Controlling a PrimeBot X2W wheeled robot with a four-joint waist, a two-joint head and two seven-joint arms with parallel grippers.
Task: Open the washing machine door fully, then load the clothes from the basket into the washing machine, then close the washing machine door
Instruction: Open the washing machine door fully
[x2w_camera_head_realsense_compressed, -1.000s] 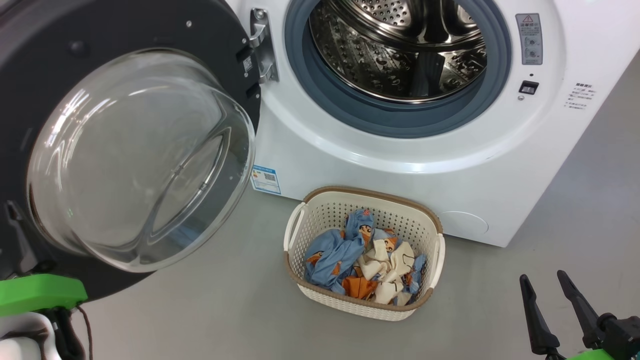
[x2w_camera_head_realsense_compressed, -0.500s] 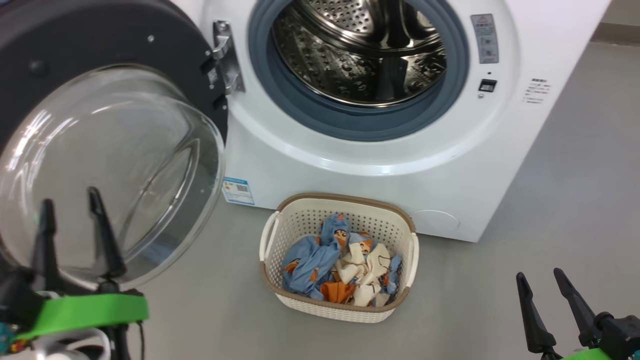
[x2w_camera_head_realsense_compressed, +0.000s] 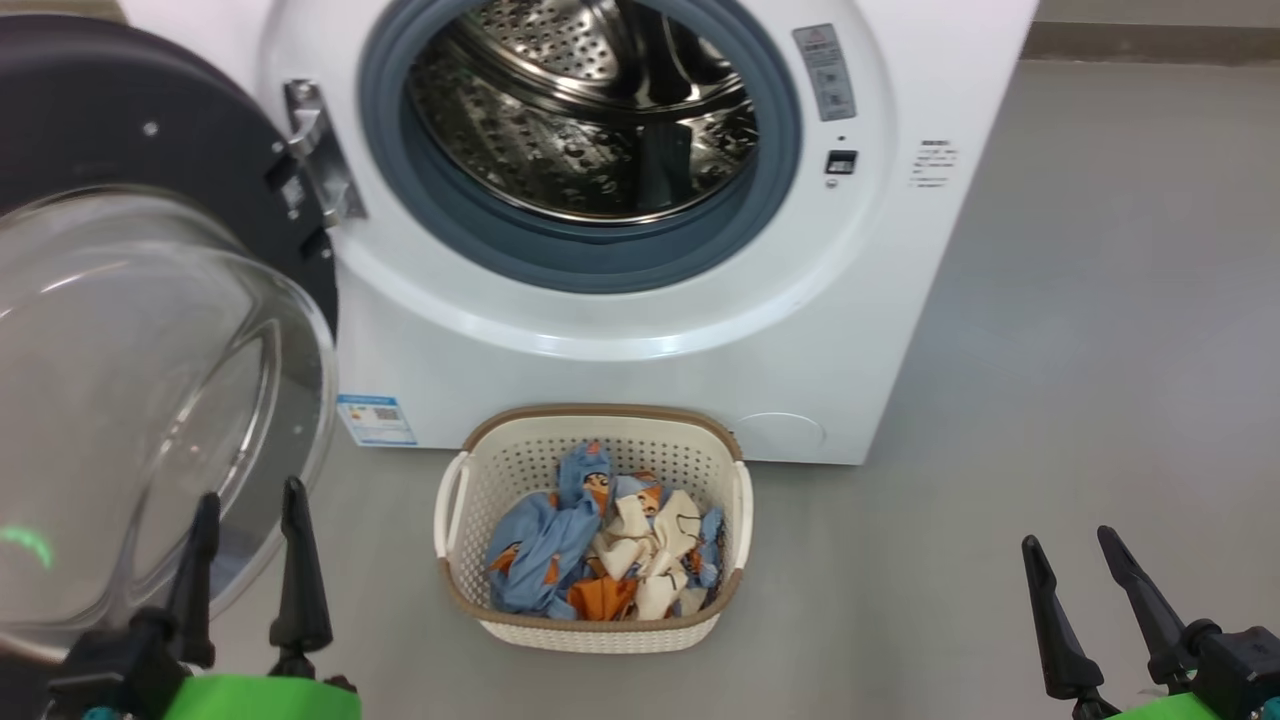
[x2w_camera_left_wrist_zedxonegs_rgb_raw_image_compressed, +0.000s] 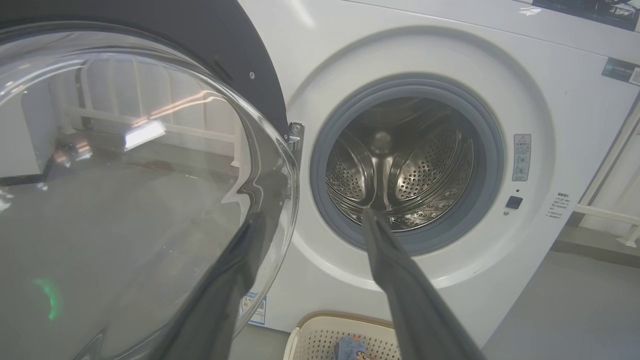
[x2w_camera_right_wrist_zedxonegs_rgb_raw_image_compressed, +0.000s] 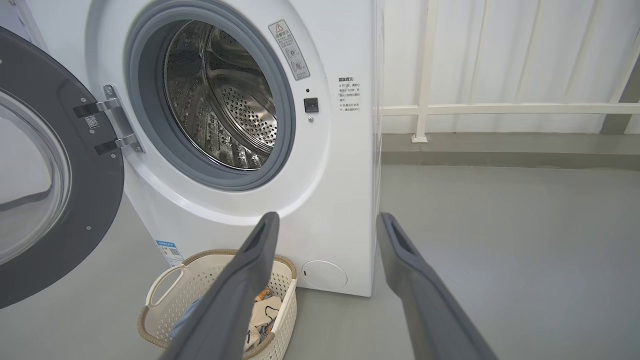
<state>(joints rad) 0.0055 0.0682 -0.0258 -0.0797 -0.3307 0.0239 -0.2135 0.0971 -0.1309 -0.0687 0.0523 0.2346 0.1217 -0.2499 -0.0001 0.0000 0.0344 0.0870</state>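
The washing machine (x2w_camera_head_realsense_compressed: 640, 350) stands in front of me, its steel drum (x2w_camera_head_realsense_compressed: 590, 120) exposed. The washing machine door (x2w_camera_head_realsense_compressed: 130, 380) hangs swung out to the left on its hinge (x2w_camera_head_realsense_compressed: 320, 165), its glass bowl bulging toward me. On the floor before the machine sits the basket (x2w_camera_head_realsense_compressed: 455, 500), holding the clothes (x2w_camera_head_realsense_compressed: 600, 545) in blue, cream and orange. At the lower left my left gripper (x2w_camera_head_realsense_compressed: 250, 495) is open and empty, just in front of the door glass (x2w_camera_left_wrist_zedxonegs_rgb_raw_image_compressed: 125, 175). My right gripper (x2w_camera_head_realsense_compressed: 1068, 540) is open and empty at the lower right, well right of the basket (x2w_camera_right_wrist_zedxonegs_rgb_raw_image_compressed: 165, 310).
Grey floor (x2w_camera_head_realsense_compressed: 1100, 300) stretches open to the right of the machine. A white railing (x2w_camera_right_wrist_zedxonegs_rgb_raw_image_compressed: 425, 107) runs along the wall behind that side. A blue label sticker (x2w_camera_head_realsense_compressed: 375, 420) sits low on the machine's front, beside the door.
The head camera has turned, so the whole scene has slid left in the picture. My left gripper's fingers have moved right in the picture, before the door glass. The right gripper has moved a little.
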